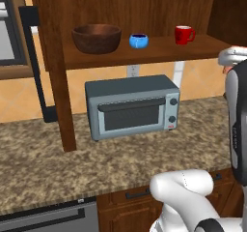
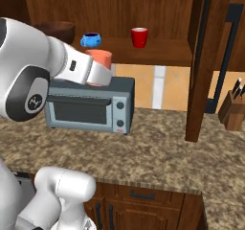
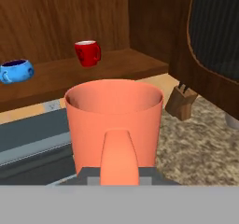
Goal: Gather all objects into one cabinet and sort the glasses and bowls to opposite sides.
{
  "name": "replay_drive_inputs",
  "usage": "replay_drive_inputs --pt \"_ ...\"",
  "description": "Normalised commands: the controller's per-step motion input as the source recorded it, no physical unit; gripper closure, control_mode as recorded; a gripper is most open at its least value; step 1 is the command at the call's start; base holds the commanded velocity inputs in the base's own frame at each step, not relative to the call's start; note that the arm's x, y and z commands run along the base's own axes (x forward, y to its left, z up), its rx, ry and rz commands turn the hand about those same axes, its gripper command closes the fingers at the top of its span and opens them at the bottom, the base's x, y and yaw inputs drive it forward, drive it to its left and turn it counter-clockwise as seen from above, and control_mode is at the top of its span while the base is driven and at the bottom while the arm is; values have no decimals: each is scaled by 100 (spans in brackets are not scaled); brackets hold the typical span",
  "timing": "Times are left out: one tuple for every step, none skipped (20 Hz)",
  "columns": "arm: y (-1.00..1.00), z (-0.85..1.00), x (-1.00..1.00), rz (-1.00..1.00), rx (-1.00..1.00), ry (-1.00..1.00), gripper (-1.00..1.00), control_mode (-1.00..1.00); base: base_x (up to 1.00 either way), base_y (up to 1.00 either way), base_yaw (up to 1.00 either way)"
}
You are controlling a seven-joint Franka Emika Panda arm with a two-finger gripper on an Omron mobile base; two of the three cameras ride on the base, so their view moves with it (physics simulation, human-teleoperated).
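Three of the four dishes sit on the long shelf board of the wide dark reddish-brown wooden wall cabinet (image 1: 144,57), and going from largest to smallest they are the big dark brown wooden bowl (image 1: 96,37) at the left, the bright red handled mug (image 1: 184,34) toward the right, and the small bright blue rounded mug (image 1: 138,41) between them. Below the shelf, a grey-blue toaster oven (image 1: 132,106) stands on the speckled stone counter (image 1: 43,158), and a wooden knife block (image 2: 232,110) stands farther right on the same counter. The fourth dish, the salmon-pink handled mug (image 3: 114,125), is off the shelf: the two-finger gripper (image 3: 119,178) is clamped on it at the handle side, holding it upright in the air above the toaster oven and in front of the shelf, its open mouth facing up. In the right base view it hangs just below and left of the red mug. A mug like this looks rigid and light, with a smooth glazed wall that could slip or swing if pinched only by the handle, so a hold across the handle root and rim seems the steadier one, and it should stay level. It likely belongs beside the red mug on the right end, away from the bowl, which calls for a lift clear of the shelf edge first.
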Motion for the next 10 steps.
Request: replay_drive_inputs --pt "-14 0 8 1 0 -24 100 -100 0 0 0" --pt "-19 0 20 0 0 -20 100 -100 0 0 0" --pt "-6 0 36 0 -3 -14 100 -100 0 0 0" --pt "-9 0 49 0 -3 -10 100 -100 0 0 0" --pt "-19 0 50 0 0 -7 100 -100 0 0 0" --pt "-17 4 49 0 -1 -5 100 -100 0 0 0" --pt "-7 19 56 0 -1 -1 100 -100 0 0 0" --pt "-6 24 58 0 -1 0 100 -100 0 0 0" --pt "-18 51 41 0 0 2 100 -100 0 0 0" --pt "-7 47 34 0 -1 4 100 -100 0 0 0"
